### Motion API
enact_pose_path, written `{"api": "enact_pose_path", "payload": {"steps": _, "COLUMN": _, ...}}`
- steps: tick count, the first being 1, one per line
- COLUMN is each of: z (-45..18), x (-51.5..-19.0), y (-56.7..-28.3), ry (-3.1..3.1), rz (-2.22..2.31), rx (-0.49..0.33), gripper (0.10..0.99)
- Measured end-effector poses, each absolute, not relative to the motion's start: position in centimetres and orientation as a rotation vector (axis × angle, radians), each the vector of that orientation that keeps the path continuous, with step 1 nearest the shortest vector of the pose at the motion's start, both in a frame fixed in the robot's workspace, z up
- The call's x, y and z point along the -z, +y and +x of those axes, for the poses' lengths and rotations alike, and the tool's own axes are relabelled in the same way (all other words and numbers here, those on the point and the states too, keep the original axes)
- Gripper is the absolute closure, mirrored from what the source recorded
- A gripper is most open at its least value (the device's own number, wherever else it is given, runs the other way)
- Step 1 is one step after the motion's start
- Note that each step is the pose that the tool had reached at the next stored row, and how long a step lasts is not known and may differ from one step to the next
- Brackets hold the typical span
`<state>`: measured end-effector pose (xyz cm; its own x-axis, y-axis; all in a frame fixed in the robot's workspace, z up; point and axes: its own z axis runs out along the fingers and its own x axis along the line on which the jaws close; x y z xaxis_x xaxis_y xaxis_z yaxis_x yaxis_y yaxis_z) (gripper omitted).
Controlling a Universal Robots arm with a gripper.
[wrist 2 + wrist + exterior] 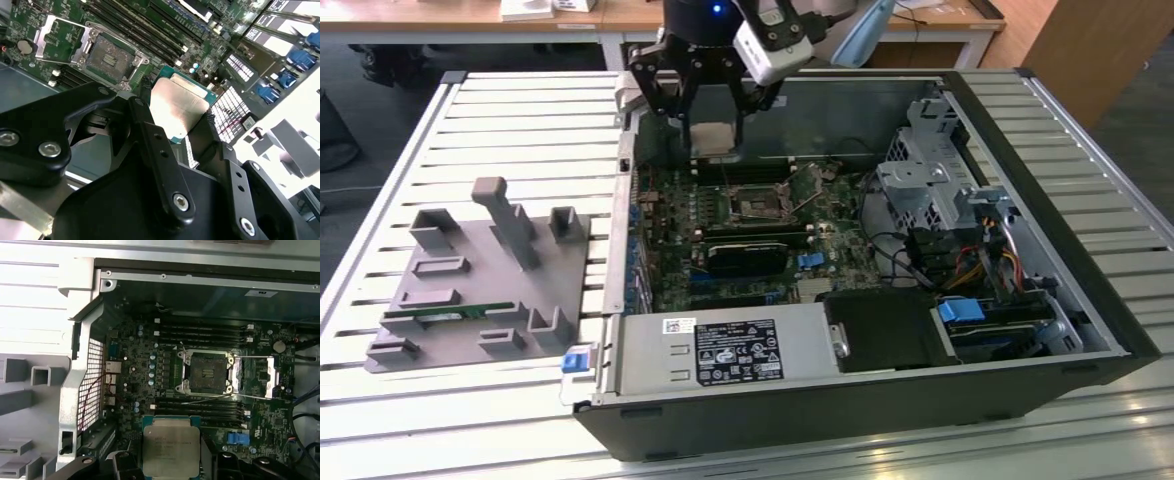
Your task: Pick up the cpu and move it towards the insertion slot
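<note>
hand (716,135) clamped on cpu (171,446) | cpu hung above motherboard, near insertion slot (207,371) | slot lay open

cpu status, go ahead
Gripper shut on cpu, held above motherboard. Insertion slot open, apart from cpu. Nothing in the way.

Gripper (172,112): matte black linkage arms with silver screw heads; white camera housing (778,42) and blue indicator light (715,9) above.
</note>
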<state>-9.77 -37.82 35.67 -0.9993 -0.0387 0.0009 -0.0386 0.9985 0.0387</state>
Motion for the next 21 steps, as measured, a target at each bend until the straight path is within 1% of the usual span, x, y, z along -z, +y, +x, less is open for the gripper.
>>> {"api": "enact_pose_path", "payload": {"steps": 21, "z": -7.5, "x": -35.7, "y": -36.7, "ry": -3.139, "rz": 0.061, "rx": 0.061, "gripper": 0.545}}
